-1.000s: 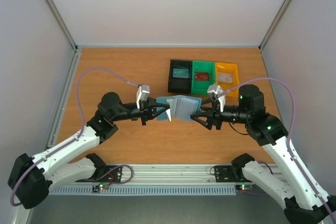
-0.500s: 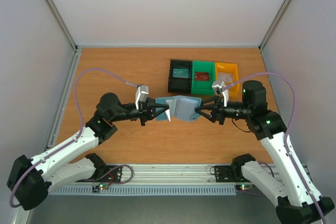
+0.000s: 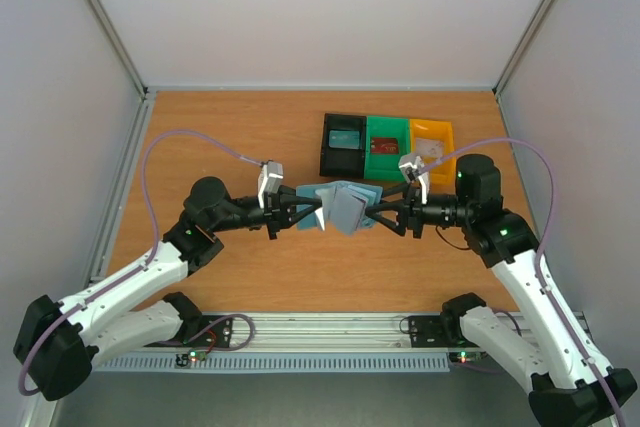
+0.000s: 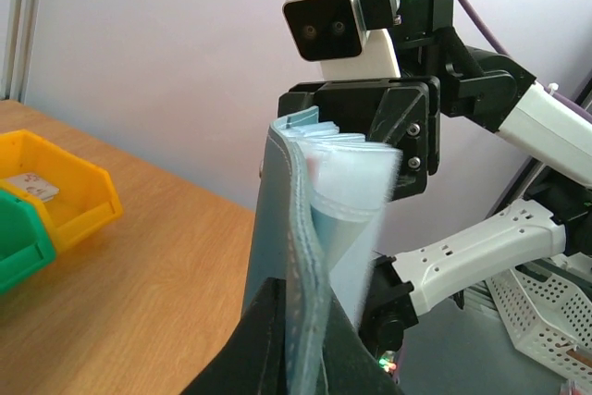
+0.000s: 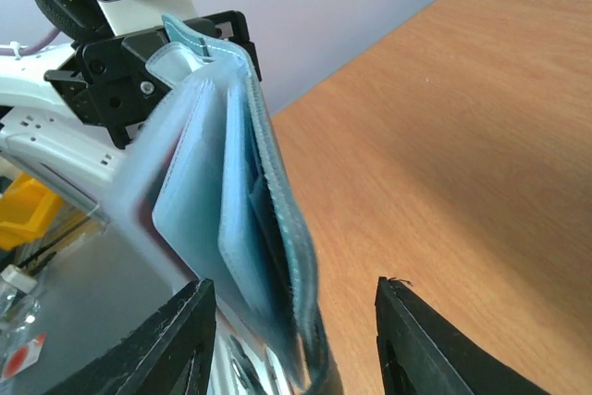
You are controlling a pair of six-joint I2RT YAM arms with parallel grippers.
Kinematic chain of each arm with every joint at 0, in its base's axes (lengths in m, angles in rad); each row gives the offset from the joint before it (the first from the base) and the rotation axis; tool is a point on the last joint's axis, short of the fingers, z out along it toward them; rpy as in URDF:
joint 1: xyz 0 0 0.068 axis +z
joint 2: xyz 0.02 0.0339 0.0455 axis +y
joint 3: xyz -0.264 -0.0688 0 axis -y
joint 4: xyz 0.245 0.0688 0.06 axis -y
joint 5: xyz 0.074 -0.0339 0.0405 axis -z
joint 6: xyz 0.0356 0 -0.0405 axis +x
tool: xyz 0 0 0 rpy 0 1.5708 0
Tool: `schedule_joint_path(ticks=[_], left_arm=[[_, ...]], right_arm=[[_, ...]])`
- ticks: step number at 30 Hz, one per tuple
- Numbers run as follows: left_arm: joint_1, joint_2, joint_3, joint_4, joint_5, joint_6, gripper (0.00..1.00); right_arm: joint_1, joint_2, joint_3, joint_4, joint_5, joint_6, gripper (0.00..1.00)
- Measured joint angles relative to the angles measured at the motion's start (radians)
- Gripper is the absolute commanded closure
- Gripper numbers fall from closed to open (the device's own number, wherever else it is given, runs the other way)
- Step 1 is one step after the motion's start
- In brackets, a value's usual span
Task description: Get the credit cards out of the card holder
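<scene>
At the middle of the top view we see the holder [image 3: 343,209] held above the table [image 3: 220,137], standing on edge and fanned partly open between the two arms. The left gripper [image 3: 308,211] comes in from the left of the frame, and its jaws are clamped on the side of the holder nearest it. In the left wrist view the holder [image 4: 298,228] rises upright out of the dark fingers [image 4: 264,349] at the bottom of the frame, grey cover to the left, lighter blue pockets to the right. The right gripper [image 3: 384,215] reaches in from the right. In the right wrist view its fingers [image 5: 176,344] stand apart at the lower edge of the frame. The holder [image 5: 236,201] sits between them, close beside the finger at lower left and clear of the one at lower right; we cannot tell whether the near finger touches it. We cannot make out whether any card sits in the pockets. Toward the upper right of the top view three bins stand in a row: black bin [image 3: 327,147], green bin [image 3: 388,171], yellow bin [image 3: 446,137]. A red card [image 3: 385,143] lies in the green bin and a pale card [image 3: 430,150] in the yellow one.
</scene>
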Motion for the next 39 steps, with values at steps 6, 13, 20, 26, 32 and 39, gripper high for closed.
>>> schedule_joint_path(ticks=[6, 13, 20, 26, 32, 39], left_arm=[[0.000, 0.000, 0.000, 0.000, -0.005, 0.000, 1.00], [0.000, 0.000, -0.002, 0.000, -0.014, 0.000, 1.00], [0.000, 0.000, -0.016, 0.000, -0.019, -0.001, 1.00], [0.000, -0.003, -0.022, 0.000, -0.020, -0.001, 1.00], [0.000, -0.004, -0.028, 0.000, -0.022, -0.001, 1.00], [0.000, -0.010, -0.028, 0.000, -0.022, -0.001, 1.00]], right_arm=[[0.059, 0.027, 0.001, 0.031, 0.014, 0.013, 0.46], [0.134, 0.071, 0.006, 0.026, 0.067, 0.006, 0.50], [0.140, 0.078, 0.013, 0.000, 0.100, -0.005, 0.38], [0.140, 0.027, 0.026, -0.087, 0.123, -0.066, 0.29], [0.140, 0.005, 0.034, -0.114, 0.121, -0.091, 0.57], [0.140, 0.006, 0.035, -0.114, 0.130, -0.102, 0.64]])
